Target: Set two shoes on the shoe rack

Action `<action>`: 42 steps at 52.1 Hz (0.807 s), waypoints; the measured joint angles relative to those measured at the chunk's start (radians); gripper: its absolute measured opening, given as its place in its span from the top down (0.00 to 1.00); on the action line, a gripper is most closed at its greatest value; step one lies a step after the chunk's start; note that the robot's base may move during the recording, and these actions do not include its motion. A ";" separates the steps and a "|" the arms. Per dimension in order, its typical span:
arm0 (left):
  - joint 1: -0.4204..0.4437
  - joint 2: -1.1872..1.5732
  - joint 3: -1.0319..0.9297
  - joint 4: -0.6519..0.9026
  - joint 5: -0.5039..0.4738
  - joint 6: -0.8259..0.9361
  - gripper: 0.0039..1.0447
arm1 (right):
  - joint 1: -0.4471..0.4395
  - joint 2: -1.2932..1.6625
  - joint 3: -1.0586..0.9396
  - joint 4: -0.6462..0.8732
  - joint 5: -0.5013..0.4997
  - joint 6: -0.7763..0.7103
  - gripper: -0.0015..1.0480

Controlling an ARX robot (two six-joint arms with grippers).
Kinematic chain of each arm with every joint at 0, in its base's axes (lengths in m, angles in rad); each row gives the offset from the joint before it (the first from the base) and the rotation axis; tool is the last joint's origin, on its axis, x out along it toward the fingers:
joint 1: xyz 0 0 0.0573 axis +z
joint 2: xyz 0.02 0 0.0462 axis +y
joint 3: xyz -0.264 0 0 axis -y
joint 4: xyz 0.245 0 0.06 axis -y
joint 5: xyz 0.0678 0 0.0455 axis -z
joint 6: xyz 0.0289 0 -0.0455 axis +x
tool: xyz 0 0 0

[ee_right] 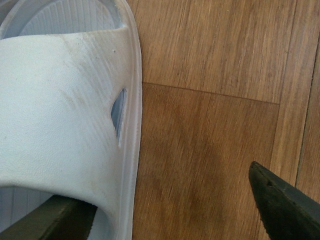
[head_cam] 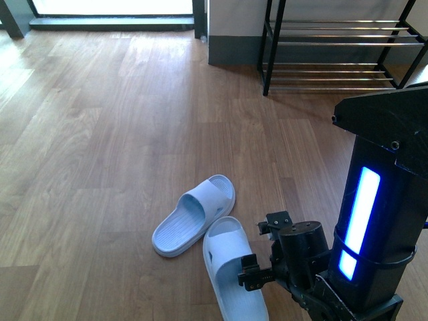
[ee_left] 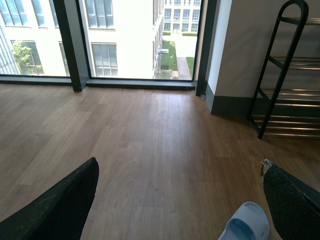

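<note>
Recording a wood-plank floor (head_cam: 100, 134) filling the front view, with a full-height window (ee_left: 125, 40) running along its far edge. Noting the shoe rack (head_cam: 334, 44) at the far right against a pale wall (head_cam: 234, 17), standing upright on black side frames with chrome bars in tiers. Logging the robot's dark column (head_cam: 384, 267) in the near right corner, with a blue light strip (head_cam: 362, 200) glowing on its face. Finding the two slides, pale blue with open toes, lying on the floor close in front of the robot and well apart from the rack. Marking the far slide (head_cam: 194, 217) as sole-down, toe angling toward the rack side. Marking the near slide (head_cam: 224, 249) as sole-down, toe pointing away from the robot and lying against the far slide's side. Observing the right gripper (head_cam: 253, 275) hanging low over the near slide's outer edge. Confirming from the right wrist view that its fingers are spread wide: one finger (ee_right: 50, 222) reaching in beneath the strap, the other (ee_right: 285, 210) hanging over bare floor, the strap's side wall sitting between them. Not determining whether either pad is touching the slide. Observing in the left wrist view the left gripper (ee_left: 179, 167) with fingers spread well apart, gripping nothing, only floor lying between them. Also seeing the rounded end of one slide (ee_left: 245, 226) near the finger on the rack side, without determining which of the pair.
</note>
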 joint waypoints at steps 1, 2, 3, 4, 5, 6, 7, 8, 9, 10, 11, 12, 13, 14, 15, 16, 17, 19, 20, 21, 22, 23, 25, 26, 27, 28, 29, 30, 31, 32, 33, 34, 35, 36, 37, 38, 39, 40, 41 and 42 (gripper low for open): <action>0.000 0.000 0.000 0.000 0.000 0.000 0.09 | 0.000 0.002 0.000 0.001 -0.001 0.000 0.25; 0.000 0.000 0.000 0.000 0.000 0.000 0.09 | 0.000 0.003 0.000 0.003 -0.002 0.000 0.28; 0.000 0.000 0.000 0.000 0.000 0.000 0.09 | 0.000 0.005 0.000 0.006 -0.001 0.000 0.30; 0.000 0.000 0.000 0.000 0.000 0.000 0.09 | 0.000 0.005 0.000 0.009 0.001 0.001 0.32; 0.000 0.000 0.000 0.000 0.000 0.000 0.09 | 0.000 0.006 0.000 0.013 0.001 0.002 0.35; 0.000 0.000 0.000 0.000 0.000 0.000 0.09 | -0.001 0.006 0.000 0.013 0.000 0.003 0.37; 0.000 0.000 0.000 0.000 0.000 0.000 0.09 | -0.002 0.006 0.000 0.014 0.000 0.003 0.40; 0.000 0.000 0.000 0.000 0.000 0.000 0.09 | -0.002 0.007 0.000 0.015 0.000 0.003 0.42; 0.000 0.000 0.000 0.000 0.000 0.000 0.09 | -0.003 0.007 -0.001 0.019 0.001 0.004 0.45; 0.000 0.000 0.000 0.000 0.000 0.000 0.09 | -0.005 0.007 -0.001 0.021 0.001 0.007 0.48; 0.000 0.000 0.000 0.000 0.000 0.000 0.09 | -0.008 0.007 -0.001 0.024 0.000 0.012 0.51; 0.000 0.000 0.000 0.000 0.000 0.000 0.09 | -0.010 0.007 -0.001 0.026 0.000 0.015 0.55; 0.000 0.000 0.000 0.000 0.000 0.000 0.09 | -0.011 0.007 -0.001 0.027 0.000 0.016 0.56; 0.000 0.000 0.000 0.000 0.000 0.000 0.09 | -0.013 0.007 -0.001 0.028 0.002 0.016 0.60; 0.000 0.000 0.000 0.000 0.000 0.000 0.09 | -0.014 0.007 -0.001 0.028 0.003 0.016 0.61; 0.000 0.000 0.000 0.000 0.000 0.000 0.09 | -0.018 0.007 -0.002 0.029 0.005 0.020 0.65; 0.000 0.000 0.000 0.000 0.000 0.000 0.09 | -0.019 0.007 -0.002 0.029 0.005 0.022 0.66; 0.000 0.000 0.000 0.000 0.000 0.000 0.09 | -0.024 0.007 -0.002 0.027 0.002 0.027 0.71; 0.000 0.000 0.000 0.000 0.000 0.000 0.09 | -0.026 0.007 -0.003 0.026 0.002 0.027 0.73; 0.000 0.000 0.000 0.000 0.000 0.000 0.09 | -0.030 0.007 -0.004 0.026 0.003 0.027 0.76; 0.000 0.000 0.000 0.000 0.000 0.000 0.09 | -0.032 0.007 -0.005 0.026 0.003 0.027 0.78; 0.000 0.000 0.000 0.000 0.000 0.000 0.09 | -0.037 0.007 -0.006 0.026 0.003 0.027 0.81; 0.000 0.000 0.000 0.000 0.000 0.000 0.09 | -0.050 0.007 -0.012 0.025 0.001 0.030 0.90; 0.000 0.000 0.000 0.000 0.000 0.000 0.09 | -0.056 0.007 -0.014 0.024 0.002 0.029 0.93; 0.000 0.000 0.000 0.000 0.000 0.000 0.09 | -0.062 0.006 -0.015 0.024 0.000 0.029 0.96; 0.000 0.000 0.000 0.000 0.000 0.000 0.09 | -0.069 0.005 -0.018 0.024 0.000 0.029 0.99; 0.000 0.000 0.000 0.000 0.000 0.000 0.09 | -0.078 0.001 -0.018 0.019 0.003 0.030 0.98; 0.000 0.000 0.000 0.000 0.000 0.000 0.09 | -0.081 -0.001 -0.018 0.017 0.005 0.030 0.98; 0.000 0.000 0.000 0.000 0.000 0.000 0.09 | -0.084 -0.002 -0.018 0.016 0.008 0.030 0.98; 0.000 0.000 0.000 0.000 0.000 0.000 0.09 | -0.090 -0.004 -0.018 0.013 0.013 0.030 0.98; 0.000 0.000 0.000 0.000 0.000 0.000 0.09 | -0.094 -0.006 -0.018 0.011 0.016 0.031 0.98; 0.000 0.000 0.000 0.000 0.000 0.000 0.09 | -0.100 -0.009 -0.016 0.002 0.021 0.032 0.98; 0.000 0.000 0.000 0.000 0.000 0.000 0.09 | -0.103 -0.010 -0.013 -0.005 0.023 0.032 0.98; 0.000 0.000 0.000 0.000 0.000 0.000 0.09 | -0.109 -0.014 -0.010 -0.018 0.024 0.032 0.98; 0.000 0.000 0.000 0.000 0.000 0.000 0.09 | -0.116 -0.019 -0.008 -0.029 0.027 0.032 0.98; 0.000 0.000 0.000 0.000 0.000 0.000 0.09 | -0.120 -0.026 -0.008 -0.034 0.032 0.032 0.98; 0.000 0.000 0.000 0.000 0.000 0.000 0.09 | -0.124 -0.032 -0.008 -0.035 0.036 0.031 0.98; 0.000 0.000 0.000 0.000 0.000 0.000 0.09 | -0.129 -0.040 -0.010 -0.035 0.039 0.029 0.98; 0.000 0.000 0.000 0.000 0.000 0.000 0.09 | -0.131 -0.044 -0.013 -0.035 0.039 0.028 0.98; 0.000 0.000 0.000 0.000 0.000 0.000 0.09 | -0.138 -0.053 -0.018 -0.035 0.040 0.022 0.98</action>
